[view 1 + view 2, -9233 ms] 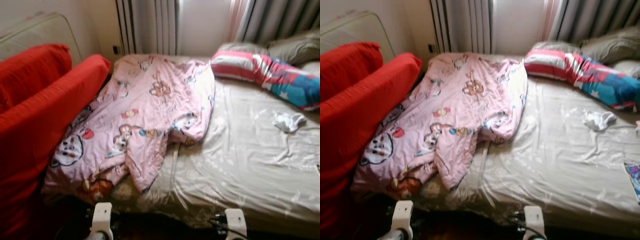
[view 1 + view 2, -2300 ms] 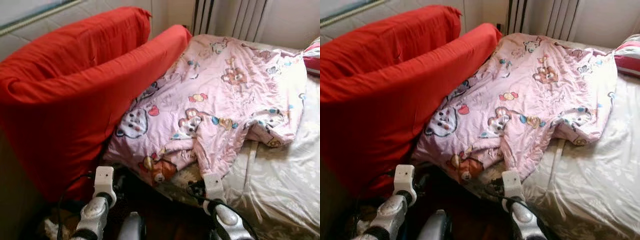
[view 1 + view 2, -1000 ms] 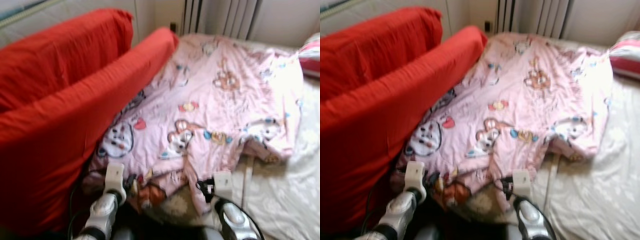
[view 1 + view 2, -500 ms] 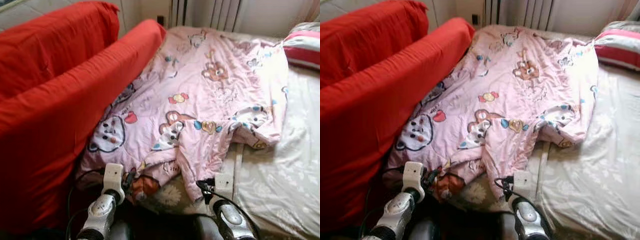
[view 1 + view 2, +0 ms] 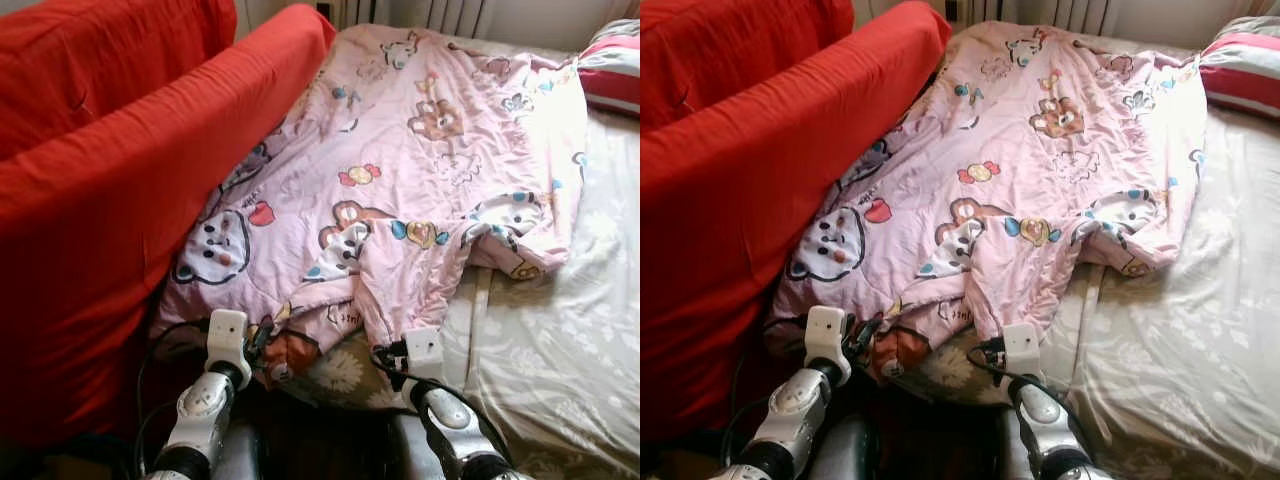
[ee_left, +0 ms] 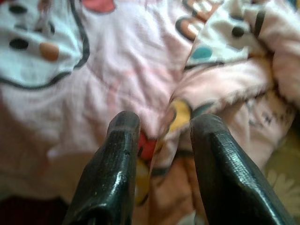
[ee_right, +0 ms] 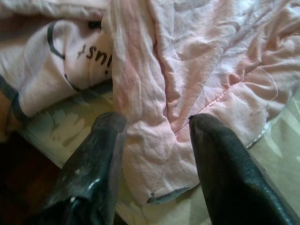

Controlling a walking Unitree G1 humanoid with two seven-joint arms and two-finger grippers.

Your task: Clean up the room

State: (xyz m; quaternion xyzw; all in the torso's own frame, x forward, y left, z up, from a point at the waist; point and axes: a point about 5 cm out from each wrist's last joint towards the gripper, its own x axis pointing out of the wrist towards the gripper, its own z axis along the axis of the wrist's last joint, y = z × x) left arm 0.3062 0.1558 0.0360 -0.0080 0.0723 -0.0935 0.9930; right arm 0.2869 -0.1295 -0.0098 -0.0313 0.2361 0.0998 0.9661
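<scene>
A pink cartoon-print quilt [image 5: 420, 190] lies rumpled across the left half of the bed [image 5: 560, 370], its far edge up near the striped pillow [image 5: 612, 78] and its near edge bunched at the foot, where a folded flap hangs down over the pale floral sheet. Along the bed's left side leans a red cushion [image 5: 120, 200], pressed against the quilt's edge, which is probably why the cloth has ridden up in folds there.

Both arms reach forward and low to the quilt's near hem, placed one at each side of the bunched part, as if to take it by two points and spread or fold it.

The left claw [image 6: 159, 140] has its fingers [image 6: 117, 168] apart, and a ridge of printed fabric sits in the gap between them without being pinched. The right claw [image 7: 154, 136] is also spread, its fingers straddling the tip of the hanging flap, whose stitched corner lies between them over the sheet.

Judging by this, the step in hand is the approach to a two-handed grip on the quilt. The fabric is soft and layered, so a claw may catch only the top layer when it closes.
</scene>
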